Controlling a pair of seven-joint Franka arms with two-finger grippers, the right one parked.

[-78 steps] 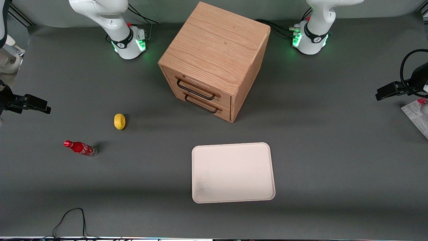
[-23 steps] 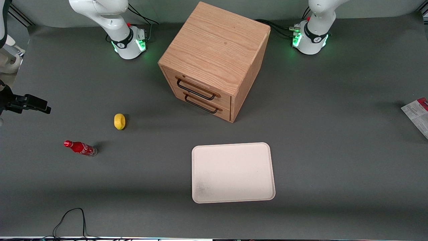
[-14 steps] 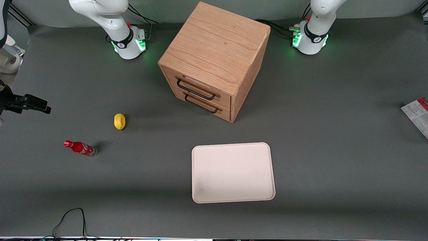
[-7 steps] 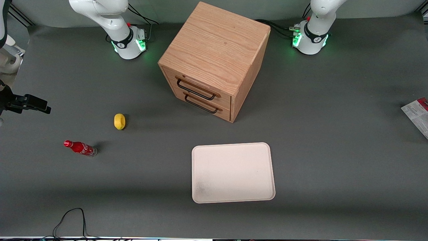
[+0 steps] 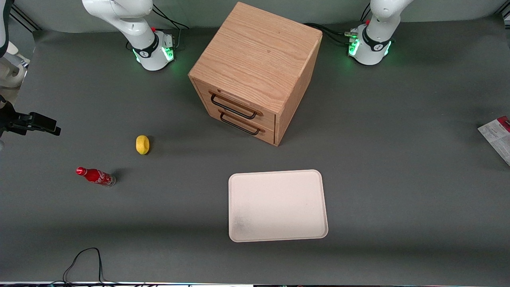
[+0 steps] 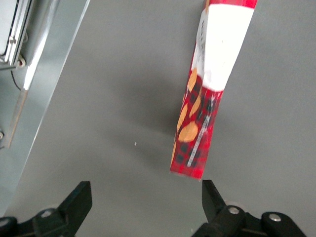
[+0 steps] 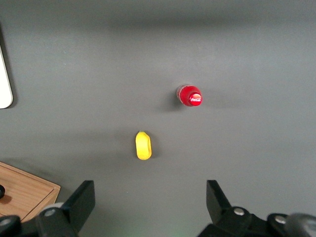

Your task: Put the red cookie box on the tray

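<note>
The red cookie box lies flat at the working arm's end of the table, partly cut off by the front view's edge. In the left wrist view the red cookie box shows a red side with cookie pictures and a white patch. My gripper hovers above the table, open, with nothing between its fingers. The box's nearest end sits just ahead of one fingertip. The gripper is out of the front view. The cream-white tray lies bare, nearer the front camera than the cabinet.
A wooden two-drawer cabinet stands mid-table. A yellow lemon and a small red cola bottle lie toward the parked arm's end. A metal rail runs along the table's edge near my gripper.
Earlier my gripper hung over the box at the front view's edge; it has since left that view. Over the last second nothing on the table has moved.
</note>
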